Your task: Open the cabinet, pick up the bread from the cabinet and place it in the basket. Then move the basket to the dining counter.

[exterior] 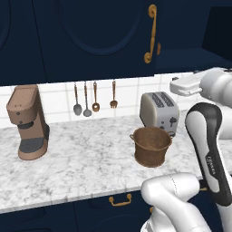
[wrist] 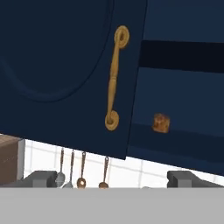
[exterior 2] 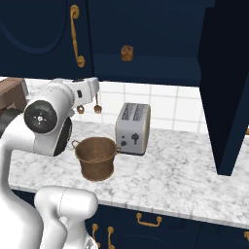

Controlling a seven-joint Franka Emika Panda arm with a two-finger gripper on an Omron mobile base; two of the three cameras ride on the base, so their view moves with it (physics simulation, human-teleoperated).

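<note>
One cabinet [exterior 2: 146, 34] door stands open, exposing the bread [exterior 2: 127, 52]; we hold our gripper [wrist: 113, 177] wide open and empty, the basket [exterior: 151, 145] waiting below.

bread [wrist: 161, 123] too small to make out detail. cabinet [exterior: 90, 36] cropped at 12 o'clock edge. coffee maker [exterior 2: 10, 92] mostly behind arm, cut at 9 o'clock edge.

Navy cabinet [wrist: 65, 65] (brass handle [wrist: 114, 78]), brown basket [exterior: 151, 146].
</note>
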